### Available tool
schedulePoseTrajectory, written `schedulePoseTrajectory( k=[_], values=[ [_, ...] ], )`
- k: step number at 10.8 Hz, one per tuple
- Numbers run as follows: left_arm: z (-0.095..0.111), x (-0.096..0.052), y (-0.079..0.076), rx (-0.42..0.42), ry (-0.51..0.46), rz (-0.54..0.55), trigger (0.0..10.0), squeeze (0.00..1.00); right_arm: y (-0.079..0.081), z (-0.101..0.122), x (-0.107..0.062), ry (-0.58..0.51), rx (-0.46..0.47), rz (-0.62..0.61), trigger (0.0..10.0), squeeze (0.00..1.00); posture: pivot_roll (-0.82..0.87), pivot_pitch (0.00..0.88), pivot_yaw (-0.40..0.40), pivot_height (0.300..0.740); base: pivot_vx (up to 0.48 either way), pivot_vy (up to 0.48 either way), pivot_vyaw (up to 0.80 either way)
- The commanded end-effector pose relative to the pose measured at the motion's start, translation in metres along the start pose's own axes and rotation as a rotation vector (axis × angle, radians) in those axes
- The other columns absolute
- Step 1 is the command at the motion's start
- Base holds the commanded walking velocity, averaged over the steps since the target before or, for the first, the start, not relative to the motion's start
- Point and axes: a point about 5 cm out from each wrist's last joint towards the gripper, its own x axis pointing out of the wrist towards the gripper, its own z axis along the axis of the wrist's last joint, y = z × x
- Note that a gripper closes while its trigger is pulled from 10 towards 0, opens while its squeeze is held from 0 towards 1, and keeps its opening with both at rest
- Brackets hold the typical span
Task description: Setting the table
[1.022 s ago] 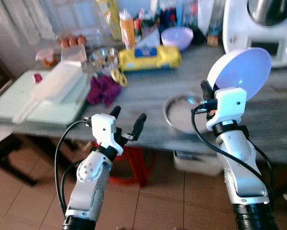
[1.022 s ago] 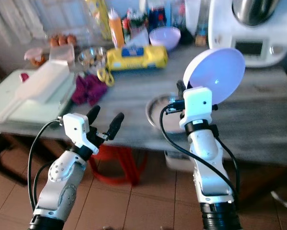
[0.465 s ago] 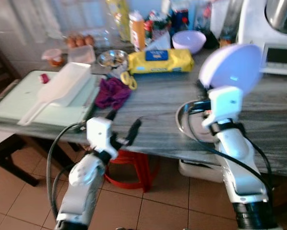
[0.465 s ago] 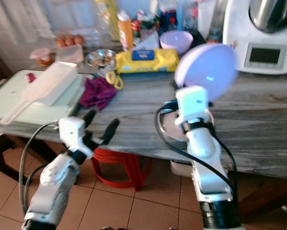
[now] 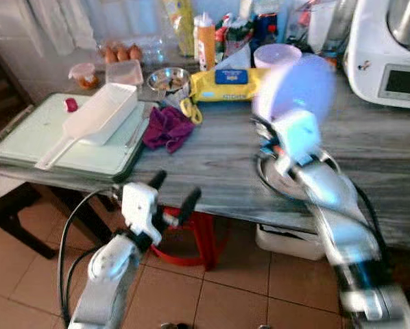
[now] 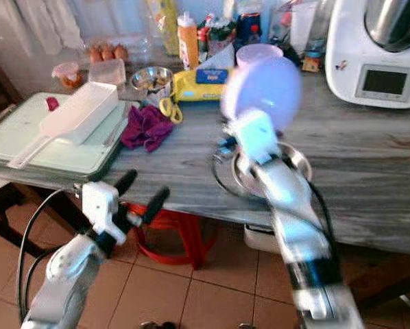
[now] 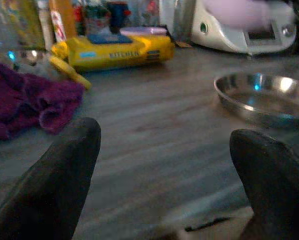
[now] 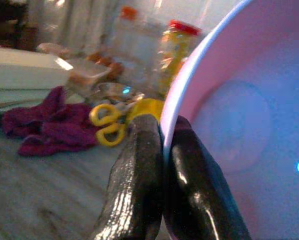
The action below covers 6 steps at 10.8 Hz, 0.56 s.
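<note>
Pale lilac plastic bowl [image 6: 263, 92], light, stiff and slippery, is pinched by its rim in the right gripper [image 8: 162, 165], centre frame above the grey counter [image 6: 369, 171]; left gripper [image 6: 133, 195] spread empty.

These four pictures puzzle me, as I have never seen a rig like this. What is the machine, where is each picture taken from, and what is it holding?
It is a humanoid robot with two silver arms, each ending in two black fingers. The two wide pictures come from its head camera, looking down at a grey table. The other two come from cameras on its wrists.

The right gripper is shut on the rim of a pale bowl, raised on edge above a steel dish; that arm is blurred. The left gripper is open and holds nothing, just before the table's near edge.

On the table lie a purple cloth, yellow scissors, a yellow pack, a green tray with a white container, bottles at the back and a white kitchen machine.
</note>
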Motion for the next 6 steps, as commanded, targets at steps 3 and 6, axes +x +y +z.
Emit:
schedulePoseTrajectory(
  k=[3,6],
  values=[
    [0.003,-0.001,-0.005,0.000,-0.007,-0.026,10.0,0.00,0.023,-0.006,0.022,0.109,-0.051,0.273,10.0,0.00,-0.09,0.182,0.055,0.740,0.000,0.000,0.00],
    [0.001,-0.002,-0.005,-0.013,0.000,-0.018,10.0,0.00,0.025,-0.017,0.025,0.232,-0.087,0.355,10.0,0.00,-0.08,0.175,0.052,0.740,0.000,0.000,0.00]
  ],
)
